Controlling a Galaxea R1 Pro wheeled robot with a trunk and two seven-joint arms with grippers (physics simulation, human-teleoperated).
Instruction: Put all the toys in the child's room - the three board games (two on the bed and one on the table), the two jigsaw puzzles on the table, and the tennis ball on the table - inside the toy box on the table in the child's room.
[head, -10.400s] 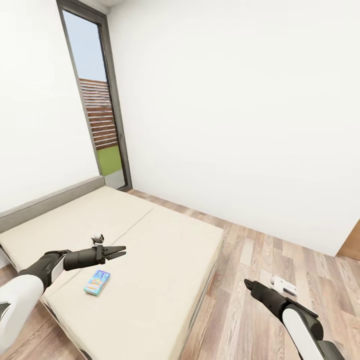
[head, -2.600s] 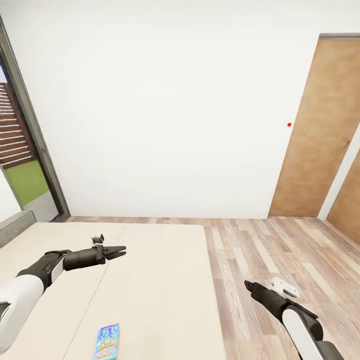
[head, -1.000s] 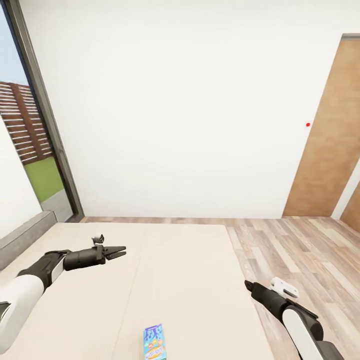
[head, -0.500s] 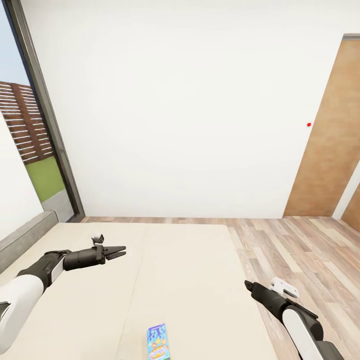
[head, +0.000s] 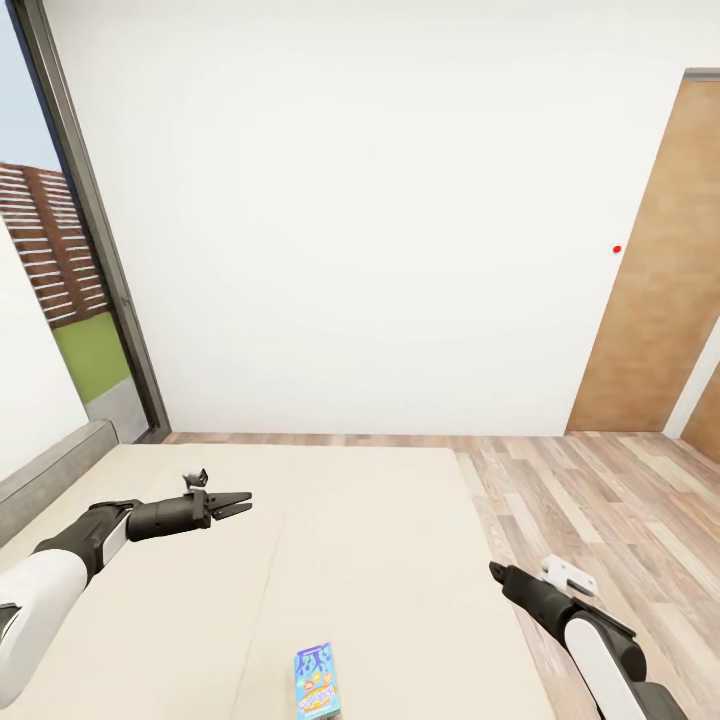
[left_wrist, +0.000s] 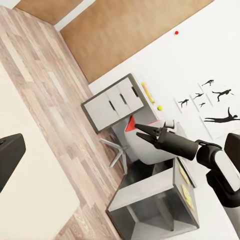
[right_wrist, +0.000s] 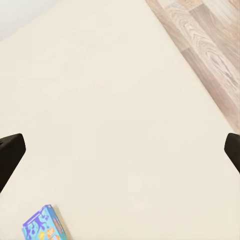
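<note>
A: Progress entry. Starting at the left: the left gripper (head: 232, 503) is held out level above the bed (head: 380, 540), its fingers spread wide and nothing between them. Nothing is carried.

B: Agreed. Only one toy is visible on the bed, so I judge the bed pickups not yet begun for this one. The toy box and the table are not something I can identify with confidence, so I cannot say what is already stowed.

A: Middle of the head view: one board game (head: 316, 682) lies flat on the mattress, close to the near edge and between the two arms, nearer the robot than either gripper. It touches neither.

B: Appearance: a small, thin, rectangular box, blue lid with colourful cartoon print and a darker band at the far end. Long side runs away from the robot. The right wrist view catches one corner of it (right_wrist: 42, 225) at the frame edge.

A: Right side: the right gripper (head: 497, 570) hangs low over the mattress's floor-side edge. In its wrist view the dark fingertips (right_wrist: 10, 150) sit at opposite frame edges, so spread wide, empty.

B: Remaining, by my judgement: grasp this box, then carry it off to the toy box.
</note>
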